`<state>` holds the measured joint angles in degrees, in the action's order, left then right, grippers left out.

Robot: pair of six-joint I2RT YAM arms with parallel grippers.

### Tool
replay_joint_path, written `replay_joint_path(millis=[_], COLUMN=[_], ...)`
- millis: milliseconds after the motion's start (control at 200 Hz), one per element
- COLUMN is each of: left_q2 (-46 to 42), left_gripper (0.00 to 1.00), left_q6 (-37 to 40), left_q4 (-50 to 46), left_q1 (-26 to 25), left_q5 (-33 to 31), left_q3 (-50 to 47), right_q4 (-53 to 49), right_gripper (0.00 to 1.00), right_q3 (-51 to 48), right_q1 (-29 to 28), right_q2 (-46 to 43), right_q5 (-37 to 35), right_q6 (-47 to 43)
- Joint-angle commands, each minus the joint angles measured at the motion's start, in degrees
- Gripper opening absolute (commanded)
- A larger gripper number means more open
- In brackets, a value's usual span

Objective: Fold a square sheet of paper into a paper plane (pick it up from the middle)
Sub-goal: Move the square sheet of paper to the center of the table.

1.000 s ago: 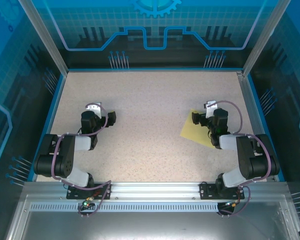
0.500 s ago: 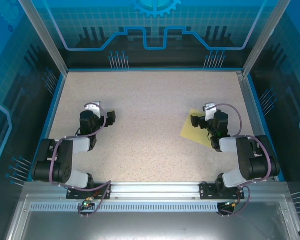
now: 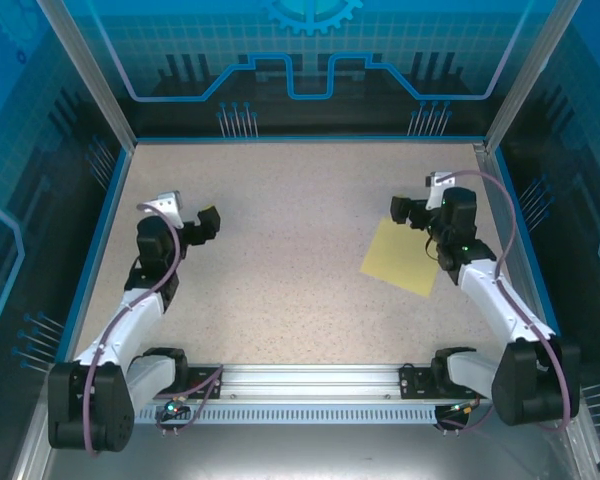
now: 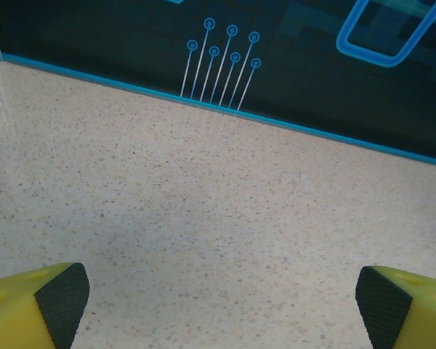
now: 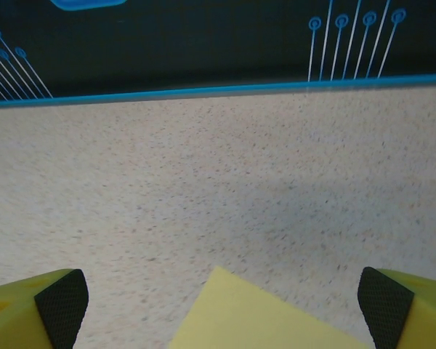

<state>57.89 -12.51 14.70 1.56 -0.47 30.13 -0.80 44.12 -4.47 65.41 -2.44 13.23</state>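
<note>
**Flat yellow sheet on the table's right half, both claws spread and empty**

Nearest on the table (image 3: 300,250), on its right half and close to its right edge, the sheet of paper (image 3: 403,260) lies flat and unfolded. It is turned so that one corner points toward the table's far side, and nothing touches it. Just beyond, above the table at that far corner, the right gripper (image 3: 420,197) hangs with its jaws spread wide and nothing between them. Over the table's left half, the left gripper (image 3: 188,213) is spread the same way, with only bare table under it.

The sheet looks very light, thin and limp. Lying flush with the table, it probably offers no edge to get under, and a sideways push would likely just slide it. It should crease at the slightest pinch, and a stray crease would spoil the later folds. The best hold is probably at its middle, with the pads set down either side of centre and closed gently so the paper buckles up into a small ridge.
</note>
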Motion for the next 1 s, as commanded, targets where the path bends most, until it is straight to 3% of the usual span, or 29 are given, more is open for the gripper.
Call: replay_joint_path(millis=[0,85,175,255,375,525,630,800,995], left_q2=[-1.2,-2.4,-3.8,-4.0,-1.9,0.3,1.3,0.3,-2.4], left_gripper=[0.99,0.99,0.99,0.99,0.99,0.98,0.98,0.98,0.99], left_q6=[-7.4,-16.3,-17.4,-20.2,-18.3,-17.9,-19.1,-18.7,-18.3], left_q4=[-11.9,-16.9,-15.8,-15.6,-14.8,-12.2,-9.1,-12.7,-13.8], left_q1=[0.6,0.6,0.7,0.8,0.8,0.7,0.6,0.3,0.0], left_q5=[3.3,-1.8,0.8,1.7,11.2,18.1,21.2,22.1,21.8], left_q3=[3.8,3.7,1.8,0.7,1.6,1.3,0.5,2.0,0.9], right_q4=[-19.1,-20.6,-20.4,-21.9,-24.9,-25.9,-27.3,-27.0,-25.1], right_gripper=[0.99,0.99,1.0,1.0,0.99,0.9,0.9,0.9,0.9], right_q3=[0.4,-1.6,-3.7,-5.0,-4.7,1.0,6.0,14.8,18.5], right_q1=[0.2,0.3,0.2,-0.6,-2.6,-5.6,-8.2,-8.7,-8.7], right_q2=[0.2,-0.2,-1.9,-3.3,-1.7,8.7,16.8,28.4,36.5], right_q5=[7.5,13.9,19.8,17.9,14.2,13.9,8.1,7.0,7.2], right_q6=[9.4,11.0,11.5,14.2,16.7,14.4,15.2,16.5,17.5])
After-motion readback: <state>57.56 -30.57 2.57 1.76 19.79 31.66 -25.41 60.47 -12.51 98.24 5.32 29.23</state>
